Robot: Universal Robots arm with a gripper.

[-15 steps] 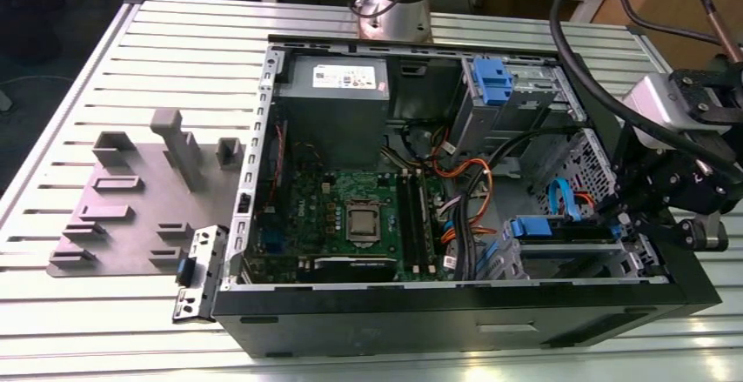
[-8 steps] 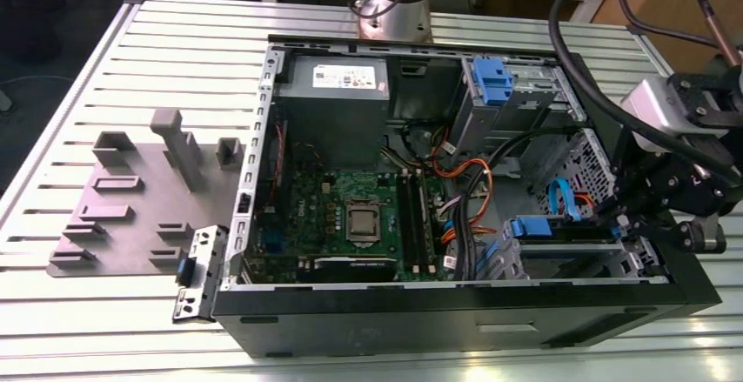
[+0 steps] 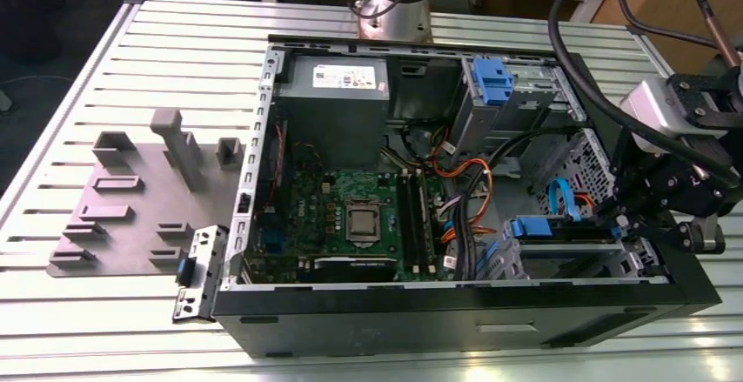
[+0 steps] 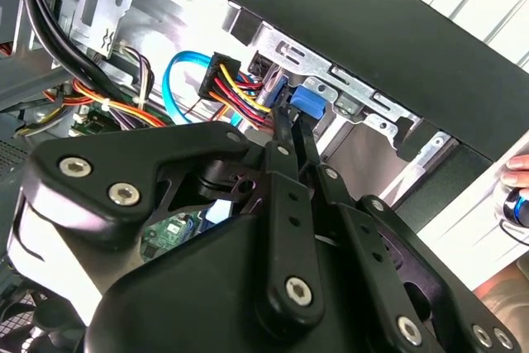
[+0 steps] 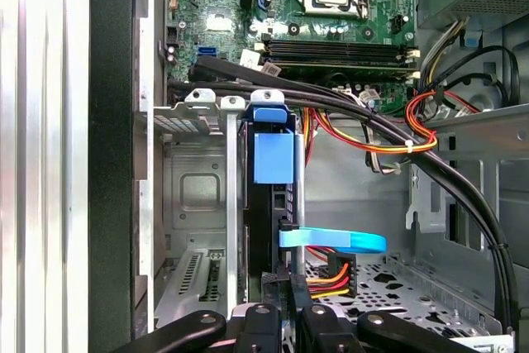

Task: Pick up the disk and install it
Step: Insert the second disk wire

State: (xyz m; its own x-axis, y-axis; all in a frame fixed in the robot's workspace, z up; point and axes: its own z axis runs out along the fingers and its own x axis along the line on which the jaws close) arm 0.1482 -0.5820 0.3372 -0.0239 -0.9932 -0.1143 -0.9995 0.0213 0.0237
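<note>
Open PC case (image 3: 465, 312) (mobo (image 3: 348, 217) exposed)

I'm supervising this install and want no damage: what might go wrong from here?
The hand is right beside the blue data cable and coloured power wires; it may snag them. The disk could jam in its metal bay. A person's fingertips near the case could be pinched.
</note>
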